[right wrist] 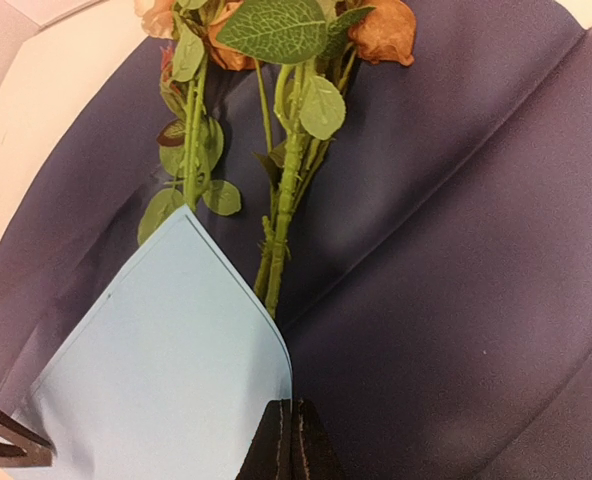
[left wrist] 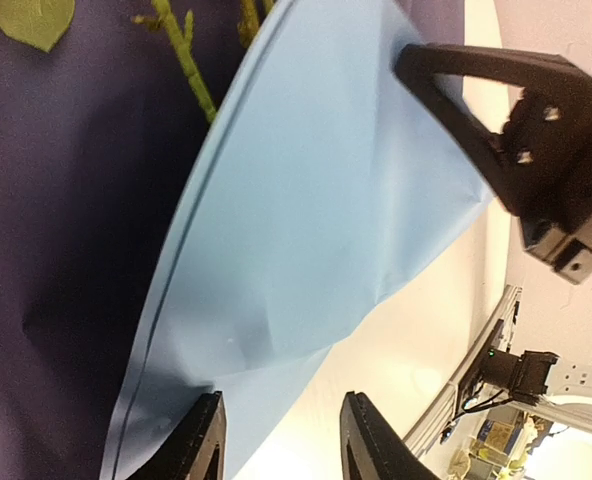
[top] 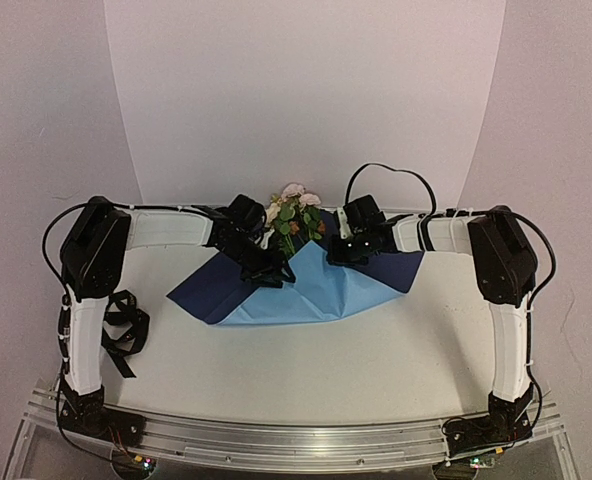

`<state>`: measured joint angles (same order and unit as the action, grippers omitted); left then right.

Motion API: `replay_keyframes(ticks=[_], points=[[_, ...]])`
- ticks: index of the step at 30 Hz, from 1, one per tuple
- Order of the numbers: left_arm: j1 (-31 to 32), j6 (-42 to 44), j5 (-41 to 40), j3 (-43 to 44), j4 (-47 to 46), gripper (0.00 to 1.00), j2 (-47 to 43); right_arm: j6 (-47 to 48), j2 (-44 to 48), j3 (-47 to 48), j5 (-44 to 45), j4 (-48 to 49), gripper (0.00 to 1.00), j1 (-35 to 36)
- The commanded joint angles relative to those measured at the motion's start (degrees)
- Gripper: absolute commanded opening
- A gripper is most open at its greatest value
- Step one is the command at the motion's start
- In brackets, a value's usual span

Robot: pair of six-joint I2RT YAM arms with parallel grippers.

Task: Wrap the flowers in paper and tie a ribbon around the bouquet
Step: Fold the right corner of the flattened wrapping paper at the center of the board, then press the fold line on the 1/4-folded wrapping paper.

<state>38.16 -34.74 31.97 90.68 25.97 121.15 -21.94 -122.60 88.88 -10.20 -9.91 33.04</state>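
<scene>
Right gripper [right wrist: 291,415] is pinching the light-blue fold of creased paper [right wrist: 196,350]; left gripper [left wrist: 283,410] is hanging half-open; flowers [right wrist: 286,180] are lying at 12 o'clock.

Flowers [top: 294,215] on half-folded blue paper [top: 306,295]

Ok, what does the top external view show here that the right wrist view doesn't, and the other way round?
Only the top external view shows the black ribbon lying loose by the left arm, and the paper in full outline on the table. Only the right wrist view shows the right tool pinched shut on the light blue flap at its corner, close over the green stems. Both show the flowers lying on the paper's dark face.
</scene>
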Motion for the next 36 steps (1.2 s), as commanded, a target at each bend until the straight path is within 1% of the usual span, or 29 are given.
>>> replay_keyframes(ticks=[1, 9, 10, 13, 16, 17, 18, 21, 23, 25, 27, 29, 33, 36], points=[[-0.37, -1.87, 0.9, -1.8, -4.07, 0.38, 1.28, -1.44, -1.08, 2.56, 2.83, -0.67, 0.0, -0.34], [-0.37, -1.56, -0.55, -4.54, -4.3, 0.31, 3.84, -2.32, -1.62, 3.17, 3.37, -1.5, 0.0, -0.32], [-0.37, -1.39, -0.65, -4.64, -4.19, 0.29, 4.33, -2.48, -1.47, 3.07, 3.79, -1.51, 0.02, -0.34], [-0.44, -1.0, -0.91, -4.54, -3.37, 0.25, 5.87, -2.78, -0.63, 2.89, 4.2, -1.68, 0.16, -0.34], [-0.45, -0.59, -1.44, -4.95, -2.77, 0.23, 6.47, -3.0, 0.74, 3.03, 4.54, -2.21, 0.4, -0.34], [-0.45, -0.47, -1.63, -5.1, -2.61, 0.23, 6.55, -3.06, 1.26, 3.39, 4.76, -2.67, 0.45, -0.34], [-0.48, -0.31, -1.78, -5.22, -2.44, 0.23, 6.65, -3.1, 1.89, 3.72, 5.02, -3.25, 0.48, -0.34], [-0.65, 0.16, -1.88, -5.25, -1.99, 0.23, 6.86, -3.47, 5.11, 4.17, 6.88, -5.35, 0.53, -0.34], [-0.8, 0.43, -1.77, -4.96, -1.71, 0.23, 7.08, -3.8, 7.91, 3.74, 8.72, -6.48, 0.6, -0.34], [-0.89, 0.7, -1.89, -4.64, -1.36, 0.23, 7.25, -4.18, 11.16, 2.98, 10.13, -7.94, 0.64, -0.34], [-0.89, 0.91, -1.91, -4.41, -0.99, 0.22, 7.35, -5.51, 13.94, 1.49, 11.48, -8.99, 0.65, -0.34], [-0.88, 1.02, -1.97, -4.41, -0.9, 0.22, 7.34, -8.45, 16.52, -1.43, 9.86, -9.27, 0.64, -0.19], [-0.89, 1.0, -1.95, -4.49, -1.09, 0.22, 7.42, -14.47, 19.05, -8.61, 6.43, -8.23, 0.51, 1.75], [-0.89, 1.21, -1.94, -4.1, -0.78, 0.22, 7.64, -17.59, 19.79, -13.96, 4.88, -4.44, 0.4, 3.62]])
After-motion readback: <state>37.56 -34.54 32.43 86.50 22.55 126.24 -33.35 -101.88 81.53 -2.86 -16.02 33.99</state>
